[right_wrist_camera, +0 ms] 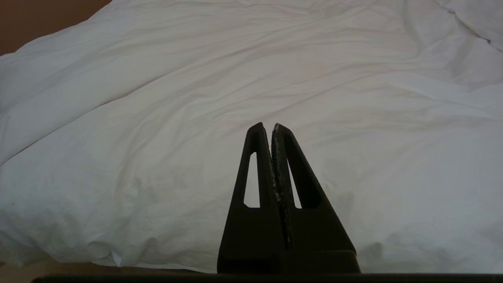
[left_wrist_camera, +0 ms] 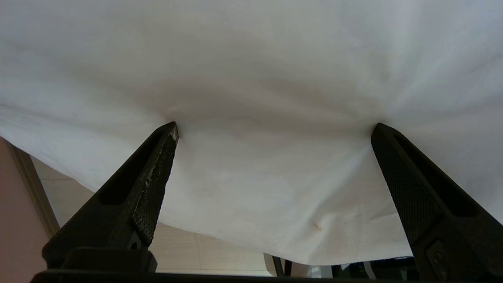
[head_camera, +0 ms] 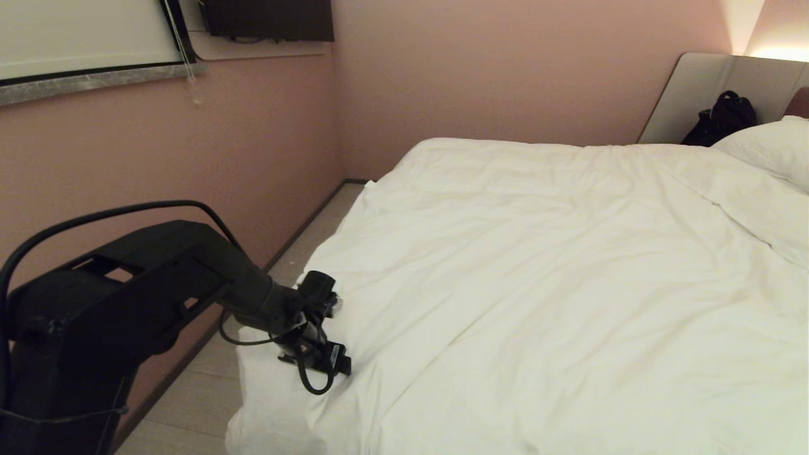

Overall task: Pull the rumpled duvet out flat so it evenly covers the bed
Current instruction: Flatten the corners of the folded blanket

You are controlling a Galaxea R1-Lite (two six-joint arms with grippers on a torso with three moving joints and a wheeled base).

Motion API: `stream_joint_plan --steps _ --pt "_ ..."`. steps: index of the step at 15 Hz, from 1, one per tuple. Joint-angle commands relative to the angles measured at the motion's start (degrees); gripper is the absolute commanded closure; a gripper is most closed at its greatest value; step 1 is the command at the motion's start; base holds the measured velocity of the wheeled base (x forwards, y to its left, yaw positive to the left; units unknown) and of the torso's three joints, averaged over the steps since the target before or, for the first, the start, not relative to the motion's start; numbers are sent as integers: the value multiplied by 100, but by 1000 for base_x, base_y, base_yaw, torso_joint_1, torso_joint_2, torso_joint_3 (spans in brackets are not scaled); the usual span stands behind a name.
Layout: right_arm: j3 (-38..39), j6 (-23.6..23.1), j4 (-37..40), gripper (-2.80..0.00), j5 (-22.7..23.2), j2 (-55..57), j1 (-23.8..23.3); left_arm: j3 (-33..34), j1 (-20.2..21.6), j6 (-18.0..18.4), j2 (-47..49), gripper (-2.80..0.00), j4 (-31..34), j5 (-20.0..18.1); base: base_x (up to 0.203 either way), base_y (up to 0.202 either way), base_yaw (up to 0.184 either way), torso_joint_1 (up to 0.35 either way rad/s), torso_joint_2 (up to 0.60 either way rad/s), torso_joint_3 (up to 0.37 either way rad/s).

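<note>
The duvet (head_camera: 556, 272) lay spread over the bed (head_camera: 708, 88), white and still creased, reaching from the pillow (head_camera: 771, 148) end down to the foot, where its near left corner hung over the edge toward the floor (head_camera: 189, 398). The left gripper (head_camera: 319, 354) sat at that corner, its fingers (left_wrist_camera: 157, 169) spread wide with both tips pressed against the cloth and nothing pinched between them. The right gripper (right_wrist_camera: 271, 127), outside the head view, pointed across the duvet with its two fingers closed flat together, empty. A black bag (head_camera: 720, 120) leaned against the headboard beside the pillow. The pink wall (head_camera: 189, 164) ran along the bed's left side.
</note>
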Motion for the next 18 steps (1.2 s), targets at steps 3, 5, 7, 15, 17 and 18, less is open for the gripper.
stream_joint_plan --steps 3,5,7,15,17,18 --pt "0 -5 1 0 -2 6 1 18 -1 35 15 -280 0 3 0 0 0 0 0 0" --pt "0 -5 -7 0 -2 -2 1 52 -1 56 9 -280 -13 12 0 0 0 0 0 0" --pt "0 -5 1 0 -2 -2 1 44 -1 70 15 0 -17 12 0 0 0 0 0 0" --pt "0 -5 -2 0 -2 -2 1 40 -1 193 33 0 -17 12 0 0 0 0 0 0" --pt "0 -5 -7 0 -2 -2 1 90 -1 182 -46 0 6 -30 0 0 0 0 0 0" --pt "0 -5 -5 0 -2 5 1 117 -1 134 -108 0 25 -52 0 0 0 0 0 0"
